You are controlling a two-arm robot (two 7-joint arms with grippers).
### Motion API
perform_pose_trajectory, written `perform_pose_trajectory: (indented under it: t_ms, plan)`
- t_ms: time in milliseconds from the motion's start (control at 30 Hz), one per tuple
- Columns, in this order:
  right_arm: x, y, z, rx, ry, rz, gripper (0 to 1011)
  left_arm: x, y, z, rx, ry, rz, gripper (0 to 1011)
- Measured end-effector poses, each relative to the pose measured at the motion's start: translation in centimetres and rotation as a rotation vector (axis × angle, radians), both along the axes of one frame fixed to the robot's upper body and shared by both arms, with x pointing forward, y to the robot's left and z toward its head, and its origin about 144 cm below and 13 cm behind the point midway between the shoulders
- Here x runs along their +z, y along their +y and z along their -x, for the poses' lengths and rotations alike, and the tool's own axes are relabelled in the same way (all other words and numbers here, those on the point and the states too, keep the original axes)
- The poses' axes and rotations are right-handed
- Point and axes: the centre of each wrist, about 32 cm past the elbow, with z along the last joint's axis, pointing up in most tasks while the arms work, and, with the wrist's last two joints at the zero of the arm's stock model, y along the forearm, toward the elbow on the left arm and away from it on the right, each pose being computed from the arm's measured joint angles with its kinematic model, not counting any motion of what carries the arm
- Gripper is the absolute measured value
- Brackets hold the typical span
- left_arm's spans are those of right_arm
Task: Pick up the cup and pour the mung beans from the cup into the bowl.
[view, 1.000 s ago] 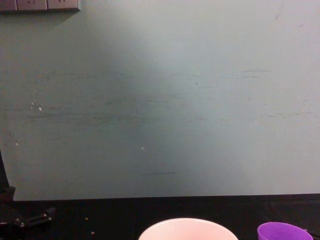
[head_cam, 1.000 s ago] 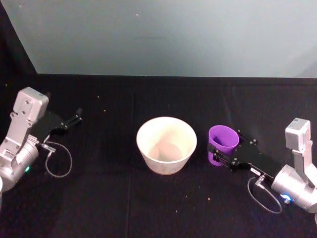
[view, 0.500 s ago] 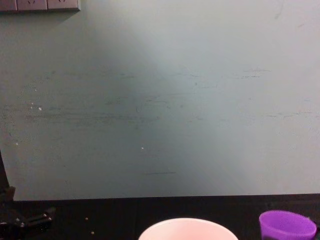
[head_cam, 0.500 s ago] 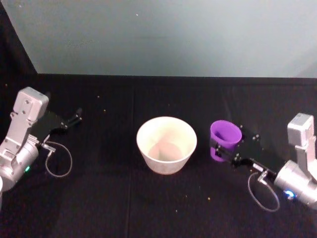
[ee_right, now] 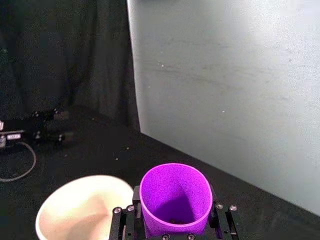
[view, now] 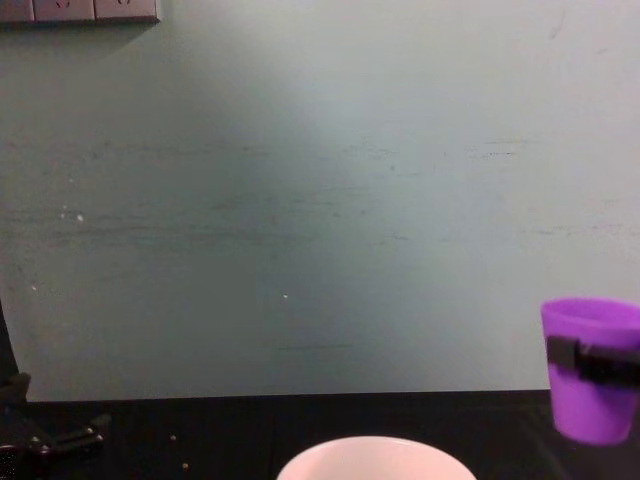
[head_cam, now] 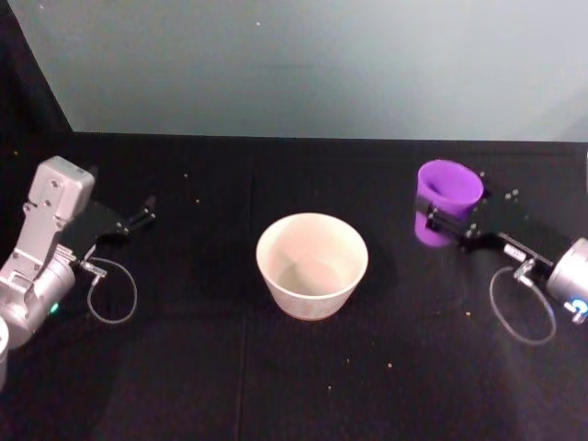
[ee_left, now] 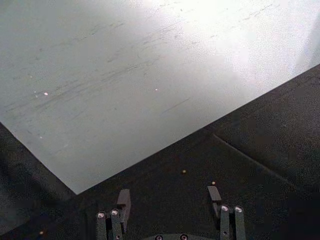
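Bowl (head_cam: 312, 265) mid-table, unmoved. Your right gripper (head_cam: 448, 223), fingers clamped round the cup (head_cam: 447, 195), has raised it off the table. It now hangs upright, right of the bowl. Lift still under way; carry and tip remain. Left gripper (ee_left: 168, 196) parked left, fingers apart, empty. Mung beans (ee_right: 174, 220) low in cup. No legible writing.

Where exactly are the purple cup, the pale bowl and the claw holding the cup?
cup (head_cam: 449, 186): head view, inside its mouth.
bowl (head_cam: 312, 296): head view, front outer wall.
right gripper (head_cam: 448, 226): head view, midway between fingertips clamped on the cup.
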Motion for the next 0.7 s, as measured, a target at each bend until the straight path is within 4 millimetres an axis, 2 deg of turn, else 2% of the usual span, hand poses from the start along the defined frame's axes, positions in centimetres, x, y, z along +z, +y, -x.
perform_pose_trajectory:
  t_ms: [233, 467, 700]
  plan:
    - [3.4, 0.4, 0.2, -0.027, -0.001, 0.032, 724, 0.0, 0.0, 0.0, 0.0, 0.0, 0.0, 1000]
    - [5.1, 0.3, 0.6, -0.045, -0.02, 0.042, 724, 0.0, 0.0, 0.0, 0.0, 0.0, 0.0, 1000]
    - [5.5, -0.1, 0.9, -0.043, -0.03, 0.022, 724, 0.0, 0.0, 0.0, 0.0, 0.0, 0.0, 1000]
